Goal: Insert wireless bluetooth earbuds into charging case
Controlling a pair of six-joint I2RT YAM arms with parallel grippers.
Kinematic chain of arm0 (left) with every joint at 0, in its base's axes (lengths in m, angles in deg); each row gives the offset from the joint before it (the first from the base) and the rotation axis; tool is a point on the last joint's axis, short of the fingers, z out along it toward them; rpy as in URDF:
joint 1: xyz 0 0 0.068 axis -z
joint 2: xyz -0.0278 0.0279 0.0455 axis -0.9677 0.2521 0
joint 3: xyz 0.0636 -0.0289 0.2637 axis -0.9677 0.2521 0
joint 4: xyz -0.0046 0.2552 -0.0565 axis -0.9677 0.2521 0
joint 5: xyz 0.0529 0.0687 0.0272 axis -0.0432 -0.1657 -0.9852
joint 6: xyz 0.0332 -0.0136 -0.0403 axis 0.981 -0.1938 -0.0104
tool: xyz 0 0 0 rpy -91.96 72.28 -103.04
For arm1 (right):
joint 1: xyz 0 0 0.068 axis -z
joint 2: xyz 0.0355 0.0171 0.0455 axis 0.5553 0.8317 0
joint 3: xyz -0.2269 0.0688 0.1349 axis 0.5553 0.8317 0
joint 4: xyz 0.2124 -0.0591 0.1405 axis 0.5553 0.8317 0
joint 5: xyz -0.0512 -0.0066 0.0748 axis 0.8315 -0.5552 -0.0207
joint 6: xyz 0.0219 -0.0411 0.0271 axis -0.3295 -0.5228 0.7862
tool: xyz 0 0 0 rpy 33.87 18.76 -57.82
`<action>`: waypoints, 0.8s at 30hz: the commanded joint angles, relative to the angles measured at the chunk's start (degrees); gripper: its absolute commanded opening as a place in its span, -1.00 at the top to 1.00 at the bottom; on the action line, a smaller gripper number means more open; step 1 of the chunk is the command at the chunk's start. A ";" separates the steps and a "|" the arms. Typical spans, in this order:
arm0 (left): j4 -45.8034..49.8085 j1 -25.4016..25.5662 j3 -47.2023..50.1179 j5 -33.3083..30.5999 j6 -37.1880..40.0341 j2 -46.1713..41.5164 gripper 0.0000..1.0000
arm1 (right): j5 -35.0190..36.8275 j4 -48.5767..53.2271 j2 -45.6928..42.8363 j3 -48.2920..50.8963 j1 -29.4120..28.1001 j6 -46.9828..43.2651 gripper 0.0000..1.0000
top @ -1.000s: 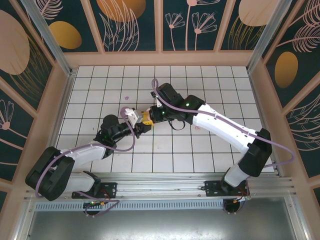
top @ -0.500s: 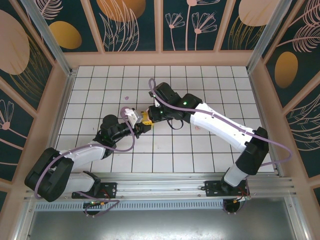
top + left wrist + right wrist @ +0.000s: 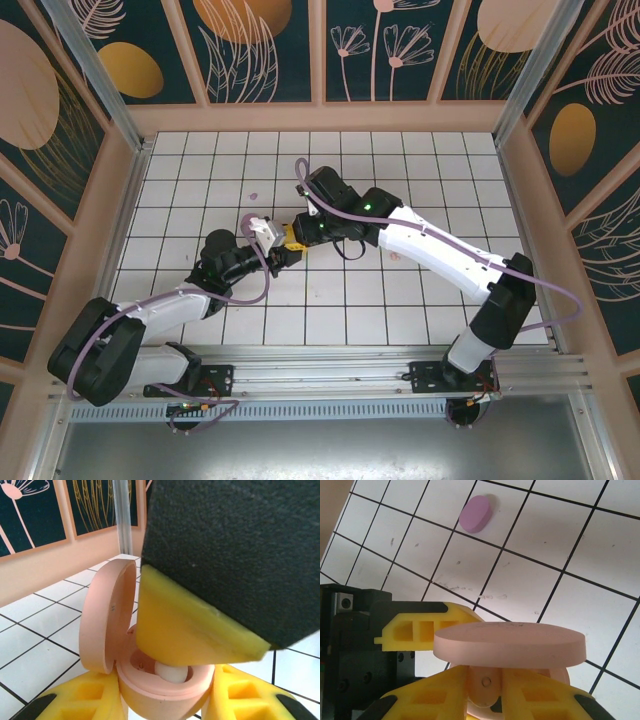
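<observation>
Left wrist view: left fingers (image 3: 80, 700) clamp the open charging case (image 3: 107, 625), steadying it for loading; one pale earbud (image 3: 172, 671) sits inside, beneath the right fingers (image 3: 190, 630). Right wrist view: right fingers stand narrow over the case; whether they grip anything cannot be told. Top view: both meet mid-desk (image 3: 420, 300).

Pale pink round plastic charging case (image 3: 107, 625) holding a whitish rounded earbud (image 3: 170, 672), lilac oval plastic case (image 3: 475, 513) at its eleven o'clock, white floor tiles (image 3: 450, 170) gridded black.
</observation>
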 commanded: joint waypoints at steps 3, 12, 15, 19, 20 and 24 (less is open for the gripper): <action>-2.21 0.20 -1.50 -0.56 0.60 -1.48 0.81 | -1.05 0.84 -1.71 -0.16 -0.72 0.73 0.50; -2.03 0.20 -1.48 -0.66 0.56 -1.95 0.82 | -2.02 -0.20 -2.74 -0.64 -0.71 1.06 0.47; -1.97 0.19 -1.47 -0.75 0.54 -2.10 0.82 | -2.11 -0.85 -3.69 -0.64 -0.71 1.06 0.47; -2.27 0.20 -1.22 -1.38 0.07 -2.37 0.81 | -2.28 -2.94 -5.96 0.42 -0.63 0.72 0.48; -2.65 0.18 -1.16 -2.04 -0.37 -2.29 0.81 | -2.37 -3.90 -6.92 0.98 -0.67 0.62 0.48; -5.20 0.18 -0.30 -3.64 -3.57 -1.48 0.79 | -2.38 -6.41 -10.19 2.80 -0.37 0.88 0.49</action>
